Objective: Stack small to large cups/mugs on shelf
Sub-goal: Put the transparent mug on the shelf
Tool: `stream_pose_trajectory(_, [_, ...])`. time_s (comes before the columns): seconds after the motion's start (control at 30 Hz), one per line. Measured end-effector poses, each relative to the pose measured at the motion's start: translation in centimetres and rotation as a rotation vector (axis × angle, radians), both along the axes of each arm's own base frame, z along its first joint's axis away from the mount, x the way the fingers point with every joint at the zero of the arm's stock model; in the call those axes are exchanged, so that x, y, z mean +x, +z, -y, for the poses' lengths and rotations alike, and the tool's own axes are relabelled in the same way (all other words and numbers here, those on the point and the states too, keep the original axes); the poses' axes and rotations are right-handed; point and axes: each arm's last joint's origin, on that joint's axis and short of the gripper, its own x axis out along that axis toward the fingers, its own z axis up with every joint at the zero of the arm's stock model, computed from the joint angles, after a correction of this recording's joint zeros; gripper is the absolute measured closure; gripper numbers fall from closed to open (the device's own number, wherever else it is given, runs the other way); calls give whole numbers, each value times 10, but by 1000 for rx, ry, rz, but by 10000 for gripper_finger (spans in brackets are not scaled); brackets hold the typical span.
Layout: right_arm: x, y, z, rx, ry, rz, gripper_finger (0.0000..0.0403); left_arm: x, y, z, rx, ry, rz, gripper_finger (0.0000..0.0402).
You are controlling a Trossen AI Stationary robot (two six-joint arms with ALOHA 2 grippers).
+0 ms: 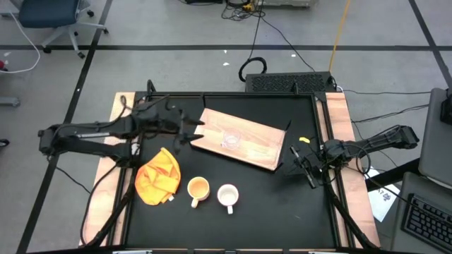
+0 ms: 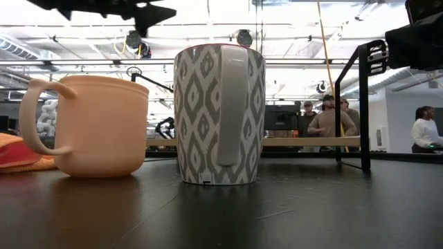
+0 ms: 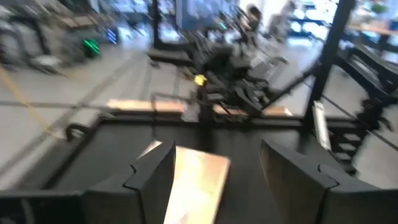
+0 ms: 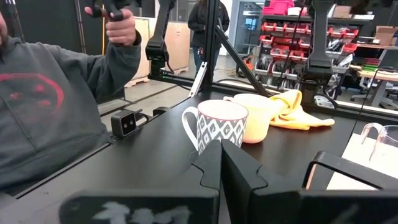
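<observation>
The light-wood shelf board (image 1: 248, 141) lies flat at the table's middle. A tiny clear glass cup (image 1: 232, 139) stands on it, and shows in the right wrist view too (image 4: 382, 140). The yellow-orange mug (image 1: 198, 188) (image 2: 90, 124) and the white patterned mug (image 1: 227, 195) (image 2: 218, 114) stand upright side by side on the black tabletop near the front edge. My left gripper (image 1: 189, 132) (image 3: 214, 171) hovers open over the board's left end (image 3: 196, 180). My right gripper (image 1: 291, 166) (image 4: 221, 163) is shut beside the board's right end and points toward the mugs (image 4: 221, 127).
An orange-yellow cloth (image 1: 159, 178) lies crumpled on the table left of the yellow-orange mug. A black frame (image 1: 321, 120) borders the table. A person in a grey top (image 4: 43, 118) sits beyond the table edge, and other people (image 2: 332, 121) stand in the room behind.
</observation>
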Motion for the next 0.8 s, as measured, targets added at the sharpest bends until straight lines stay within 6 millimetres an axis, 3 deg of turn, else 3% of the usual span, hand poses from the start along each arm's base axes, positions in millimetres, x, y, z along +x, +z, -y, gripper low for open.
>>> stream_pose_trajectory(0.3, [0,-1,0,18,-1,-16,403,36,9,-13,-21,-78,-51,165])
stream_pose_trajectory(0.8, [0,-1,0,11,0,-18,403,36,19,-20,-31,-25,27,165])
